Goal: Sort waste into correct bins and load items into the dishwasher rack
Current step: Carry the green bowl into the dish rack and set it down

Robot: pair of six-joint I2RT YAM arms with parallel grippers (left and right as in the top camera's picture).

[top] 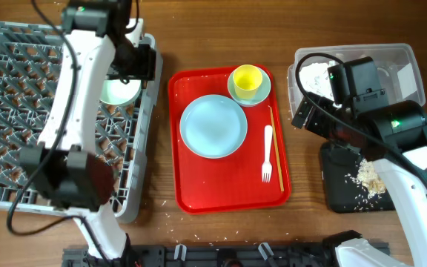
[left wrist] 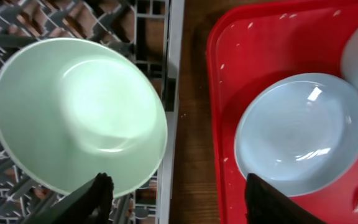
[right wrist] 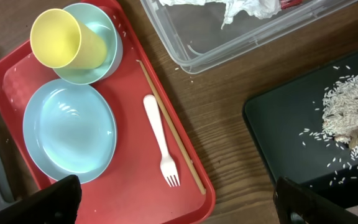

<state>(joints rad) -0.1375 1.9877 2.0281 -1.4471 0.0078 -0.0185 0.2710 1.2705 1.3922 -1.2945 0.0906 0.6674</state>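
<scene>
A pale green bowl lies in the grey dishwasher rack near its right edge; it also shows in the overhead view. My left gripper is open and empty above the rack's right rim. On the red tray are the light-blue plate, the yellow cup inside the second bowl, the white fork and the wooden stick. My right gripper is open and empty above the table, just right of the red tray.
The clear tub at the back right holds the white napkin and a bit of red wrapper. The black tray in front of it holds rice scraps. Rice grains lie scattered on the wooden table.
</scene>
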